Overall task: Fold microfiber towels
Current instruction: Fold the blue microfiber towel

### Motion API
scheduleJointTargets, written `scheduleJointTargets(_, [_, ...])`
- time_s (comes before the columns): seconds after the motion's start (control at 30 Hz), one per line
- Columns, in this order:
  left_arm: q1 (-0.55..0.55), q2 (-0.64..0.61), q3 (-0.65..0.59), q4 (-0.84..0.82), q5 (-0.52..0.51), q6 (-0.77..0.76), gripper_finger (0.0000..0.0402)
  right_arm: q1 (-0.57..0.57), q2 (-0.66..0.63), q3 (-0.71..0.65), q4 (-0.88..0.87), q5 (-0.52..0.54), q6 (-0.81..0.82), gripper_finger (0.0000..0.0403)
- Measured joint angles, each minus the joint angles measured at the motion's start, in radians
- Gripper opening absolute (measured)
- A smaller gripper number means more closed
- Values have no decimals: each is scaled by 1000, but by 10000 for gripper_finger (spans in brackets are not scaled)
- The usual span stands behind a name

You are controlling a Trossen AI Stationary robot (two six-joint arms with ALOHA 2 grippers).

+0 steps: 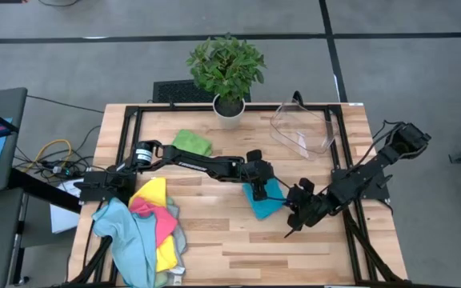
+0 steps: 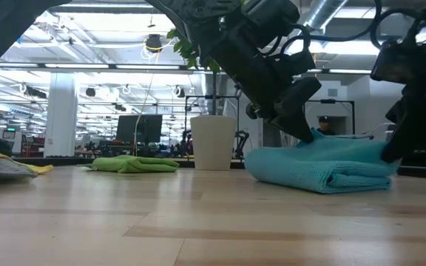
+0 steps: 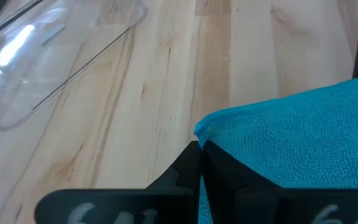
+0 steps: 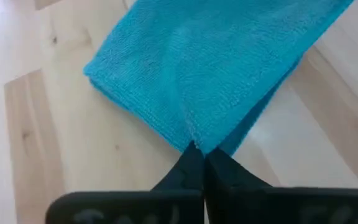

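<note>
A blue towel (image 1: 266,202) lies folded in several layers at the table's middle; it also shows in the low view (image 2: 324,168). My left gripper (image 1: 256,190) reaches in from the left and is shut on the towel's far-left part. My right gripper (image 1: 291,210) comes from the right and is shut on its right side. A folded green towel (image 1: 192,142) lies flat at the far left of centre. A heap of teal, pink and yellow towels (image 1: 150,228) lies at the near left. My left gripper (image 3: 201,144) pinches a corner of the blue towel's top layer (image 3: 211,127) between its two fingers, slanting down from the left. That corner is drawn up into a small peak (image 2: 318,137); the remainder lies on the table. My right gripper (image 4: 199,146) pinches the towel's upper layer at an edge (image 4: 194,134) between its two fingers, slanting down from the right. The cloth puckers toward the fingertips. The towel's folded body (image 4: 166,68) lies on the table.
A clear plastic bin (image 1: 302,128) lies at the far right and shows in the left wrist view (image 3: 36,56). A potted plant (image 1: 229,76) stands at the far edge's middle. Bare wood (image 1: 246,256) lies near the front edge.
</note>
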Motion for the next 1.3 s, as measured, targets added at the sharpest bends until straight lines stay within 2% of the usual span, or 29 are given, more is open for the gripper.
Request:
scheduleJointTargets(0.2, [0, 0, 0, -1, 0, -9, 4, 8, -1, 1, -69, 0, 74, 64])
scheduleJointTargets(0.4, [0, -1, 0, 3, 31, 50, 18, 12, -1, 1, -72, -4, 74, 64])
scheduleJointTargets(0.53, [0, -2, 0, 42, 84, 56, 64, 12, 3, 1, -73, -4, 75, 63])
scheduleJointTargets(0.67, [2, -3, 0, 18, 96, 35, 129, 12, 8, 1, -72, -6, 81, 63])
scheduleJointTargets(0.8, [8, -27, 13, -71, 22, -13, 186, 12, 8, 1, -77, -8, 84, 63])
scheduleJointTargets(0.93, [17, -32, 58, -160, -7, -32, 219, 12, 8, 1, -81, -8, 86, 63])
scheduleJointTargets(1.03, [20, -34, 88, -199, 1, -129, 225, 12, 6, 1, -85, -8, 105, 63])
scheduleJointTargets(1.1, [20, -40, 89, -201, 65, -195, 222, 20, -14, 1, -95, -4, 121, 63])
scheduleJointTargets(1.2, [2, -41, 65, -124, 164, -262, 202, 51, -61, 1, -132, 49, 170, 63])
scheduleJointTargets(1.3, [-27, -41, 32, -63, 174, -306, 173, 59, -89, 1, -179, 80, 223, 71])
